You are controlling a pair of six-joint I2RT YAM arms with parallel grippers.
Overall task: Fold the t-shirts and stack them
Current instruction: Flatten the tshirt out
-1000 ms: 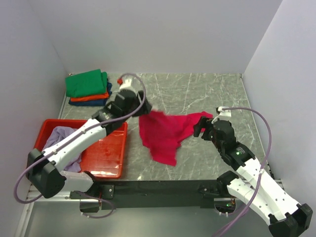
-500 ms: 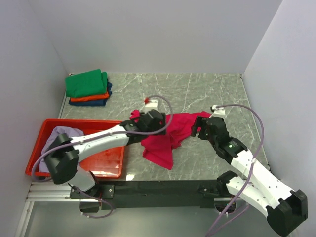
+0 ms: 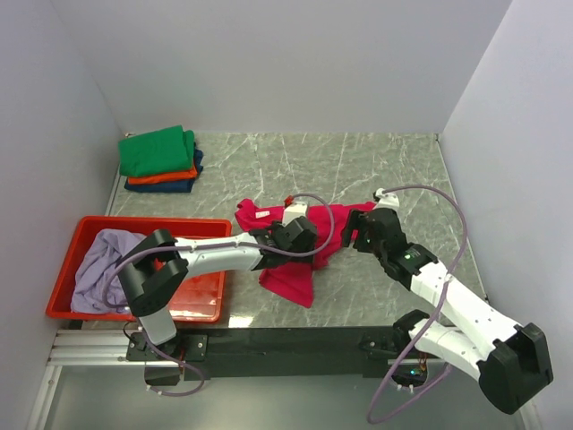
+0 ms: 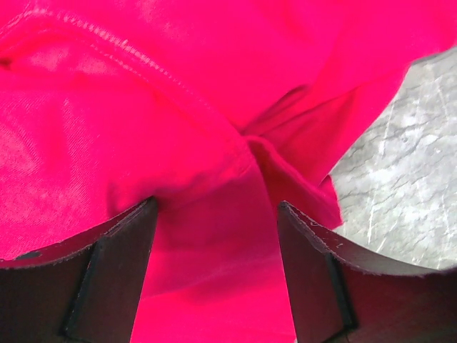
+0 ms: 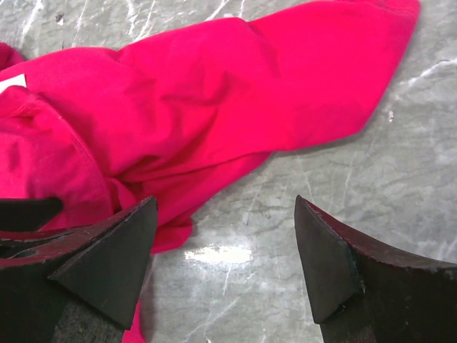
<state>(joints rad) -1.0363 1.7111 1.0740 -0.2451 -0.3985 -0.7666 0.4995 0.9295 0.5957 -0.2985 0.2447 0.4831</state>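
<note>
The crimson-pink t-shirt [image 3: 291, 260] lies crumpled on the marble table, its collar and white label at its left end. My left gripper [image 3: 302, 236] is open and sits low over the shirt; in the left wrist view [image 4: 218, 207] the pink cloth [image 4: 178, 107] fills the space between the fingers. My right gripper [image 3: 361, 229] is open and empty by the shirt's right edge; in the right wrist view [image 5: 225, 204] it is over bare marble, with the shirt [image 5: 214, 93] just ahead. The green [image 3: 158, 150], orange [image 3: 161, 176] and dark blue [image 3: 170, 185] shirts lie folded in a stack at the far left.
A red plastic tray [image 3: 192, 287] stands at the near left and holds the crumpled pale lavender shirt [image 3: 103, 264]. White walls close in the table at the back and on both sides. The table's front edge [image 3: 295, 327] runs just below the pink shirt.
My left gripper has moved right and nearer, from the shirt's far-left corner to over its middle, and the shirt has bunched up. My right gripper has edged slightly toward the shirt.
</note>
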